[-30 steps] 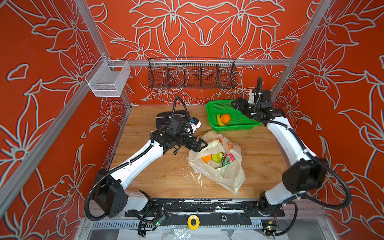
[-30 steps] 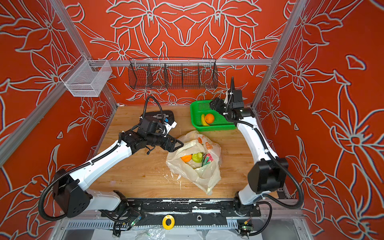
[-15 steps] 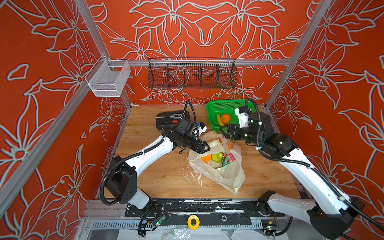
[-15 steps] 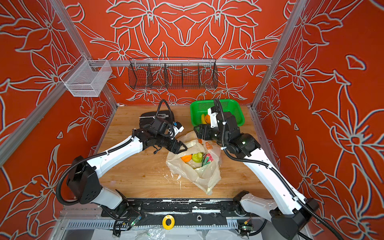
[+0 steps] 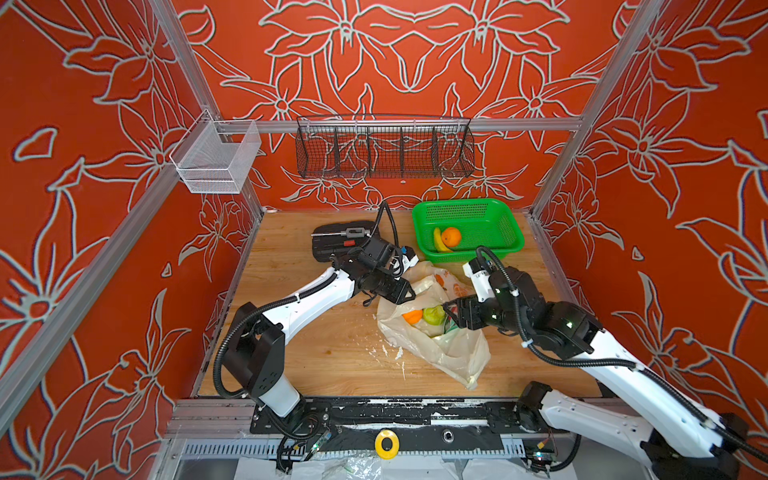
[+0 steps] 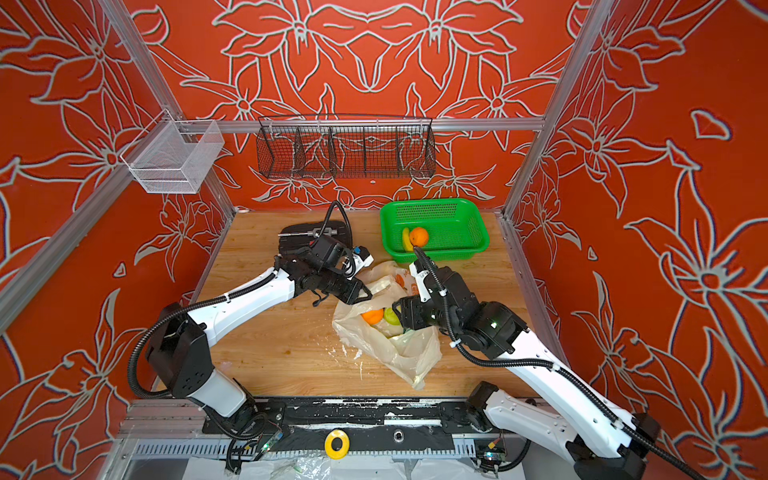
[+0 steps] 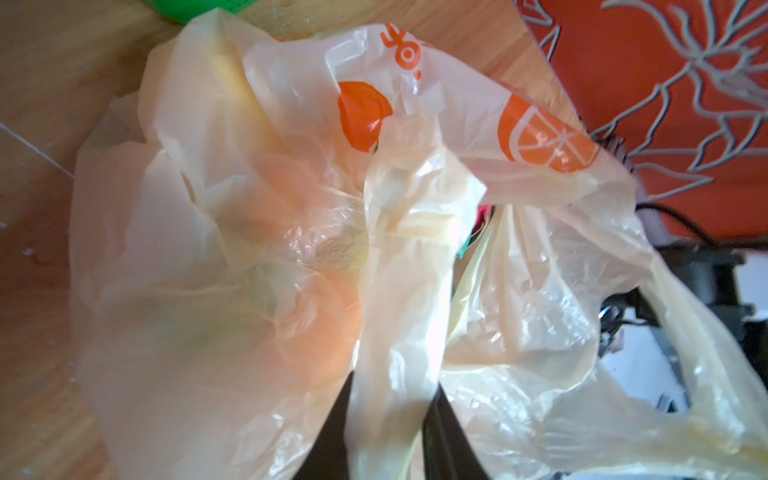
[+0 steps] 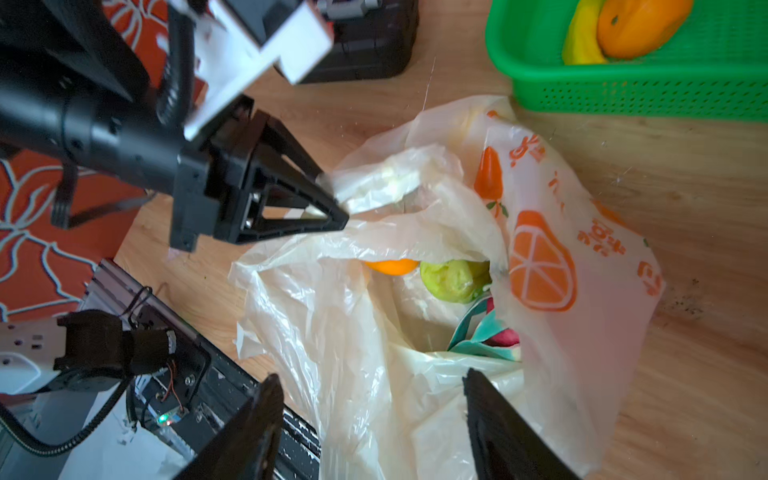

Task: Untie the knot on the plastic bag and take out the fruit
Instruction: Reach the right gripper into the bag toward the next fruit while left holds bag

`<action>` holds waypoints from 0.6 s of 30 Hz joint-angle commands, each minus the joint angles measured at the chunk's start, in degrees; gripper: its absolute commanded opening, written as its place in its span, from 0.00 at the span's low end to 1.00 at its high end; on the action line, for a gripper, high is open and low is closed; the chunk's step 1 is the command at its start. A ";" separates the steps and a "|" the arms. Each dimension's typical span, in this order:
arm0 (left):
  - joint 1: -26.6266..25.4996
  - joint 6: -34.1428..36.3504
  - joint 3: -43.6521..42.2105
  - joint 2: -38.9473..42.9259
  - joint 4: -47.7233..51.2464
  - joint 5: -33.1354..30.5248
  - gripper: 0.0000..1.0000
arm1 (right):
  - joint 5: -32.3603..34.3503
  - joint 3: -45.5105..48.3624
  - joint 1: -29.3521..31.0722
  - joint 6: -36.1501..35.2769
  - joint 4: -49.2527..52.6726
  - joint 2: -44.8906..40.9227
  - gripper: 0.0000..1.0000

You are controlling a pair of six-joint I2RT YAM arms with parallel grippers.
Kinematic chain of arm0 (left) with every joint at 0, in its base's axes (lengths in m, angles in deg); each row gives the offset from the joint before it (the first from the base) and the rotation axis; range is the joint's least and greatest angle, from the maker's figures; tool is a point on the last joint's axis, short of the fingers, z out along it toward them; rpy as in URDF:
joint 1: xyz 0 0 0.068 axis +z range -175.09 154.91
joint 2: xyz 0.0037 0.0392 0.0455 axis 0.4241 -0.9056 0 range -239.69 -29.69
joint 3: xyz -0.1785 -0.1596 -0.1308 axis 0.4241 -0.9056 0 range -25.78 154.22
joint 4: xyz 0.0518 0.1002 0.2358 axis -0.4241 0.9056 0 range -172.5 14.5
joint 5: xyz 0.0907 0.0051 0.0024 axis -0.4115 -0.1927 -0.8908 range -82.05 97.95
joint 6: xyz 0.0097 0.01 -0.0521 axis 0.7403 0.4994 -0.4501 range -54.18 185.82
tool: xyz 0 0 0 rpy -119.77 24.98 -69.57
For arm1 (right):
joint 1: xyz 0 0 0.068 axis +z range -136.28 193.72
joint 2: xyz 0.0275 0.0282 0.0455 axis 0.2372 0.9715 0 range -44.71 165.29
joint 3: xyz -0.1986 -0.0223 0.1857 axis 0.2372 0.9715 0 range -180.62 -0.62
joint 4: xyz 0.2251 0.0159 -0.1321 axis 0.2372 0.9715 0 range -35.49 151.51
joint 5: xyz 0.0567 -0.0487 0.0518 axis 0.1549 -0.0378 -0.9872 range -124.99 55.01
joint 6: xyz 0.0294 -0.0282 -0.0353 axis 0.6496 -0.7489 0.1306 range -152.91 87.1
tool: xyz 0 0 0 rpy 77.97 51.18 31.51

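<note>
The left jaws are clamping a handle (image 8: 386, 183) of the bag (image 5: 453, 353). The right jaws are hanging apart at the bag's gaping mouth, where fruit (image 5: 412, 316) is lying inside. The bag is sitting on the bench (image 5: 324, 349), just beside the basket (image 5: 505, 226).

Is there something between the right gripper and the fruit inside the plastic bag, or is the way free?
Nothing solid. The mouth of the plastic bag is open toward the open right gripper, and the orange and green fruit show directly. Only the printed bag wall partly overhangs the dragon fruit.
</note>
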 commanded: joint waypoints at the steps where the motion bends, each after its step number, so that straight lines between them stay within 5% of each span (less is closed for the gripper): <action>1: -0.18 -0.19 1.19 0.24 0.55 -0.51 0.13 | 2.92 2.25 4.06 0.88 0.15 3.18 0.67; 5: -0.19 -1.00 0.85 1.70 0.27 -2.86 0.01 | 5.71 5.59 9.71 5.24 -6.15 7.44 0.64; 18: -0.22 -1.31 -2.85 7.85 -2.96 -8.47 0.00 | 4.16 17.27 21.13 11.63 -24.46 20.94 0.60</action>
